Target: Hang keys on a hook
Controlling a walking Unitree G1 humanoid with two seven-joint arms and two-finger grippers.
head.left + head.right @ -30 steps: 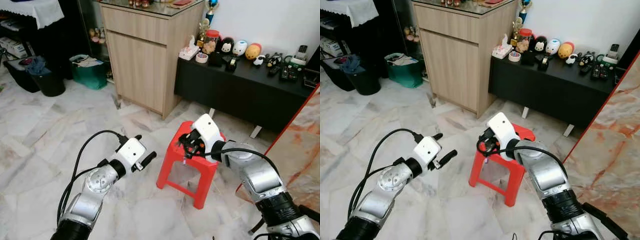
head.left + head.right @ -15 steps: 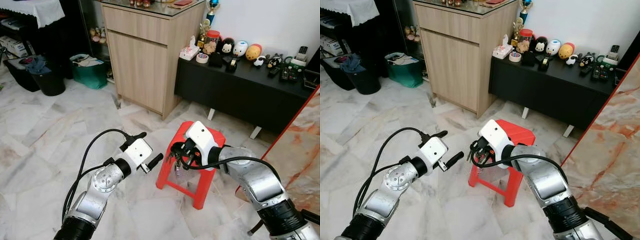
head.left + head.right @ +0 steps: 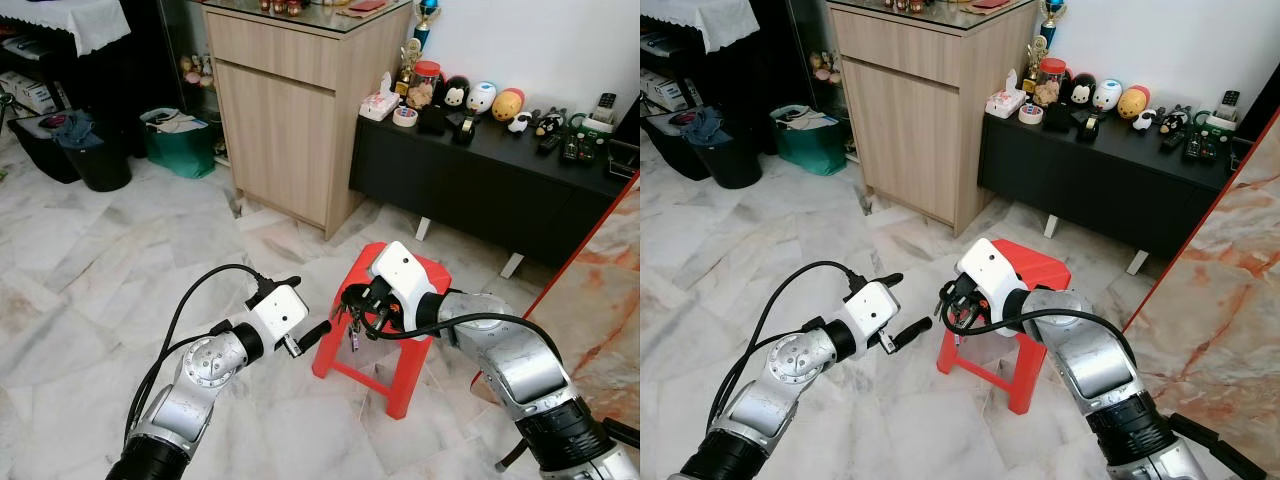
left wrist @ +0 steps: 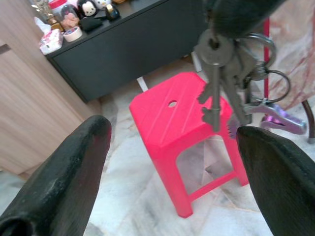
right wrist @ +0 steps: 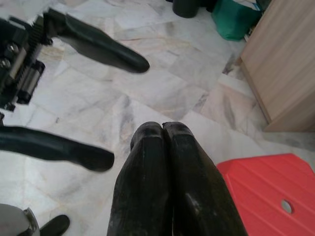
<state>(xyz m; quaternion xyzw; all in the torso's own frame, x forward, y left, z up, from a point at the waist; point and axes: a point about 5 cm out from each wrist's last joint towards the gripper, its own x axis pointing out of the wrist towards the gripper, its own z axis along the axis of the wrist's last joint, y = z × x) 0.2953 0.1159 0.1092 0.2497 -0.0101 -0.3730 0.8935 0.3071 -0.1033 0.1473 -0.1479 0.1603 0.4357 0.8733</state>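
The bunch of silver metal keys pinched in the closed right gripper should be grabbed squarely by the wide-open left gripper before release, probably.

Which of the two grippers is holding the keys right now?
The right gripper, shut on the keys that hang beside the red stool. The left gripper is open and empty, facing them.

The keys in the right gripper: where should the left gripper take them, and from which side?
Probably at the rings, from the left. The keys hang free below the shut right gripper, and the open left gripper already faces them.
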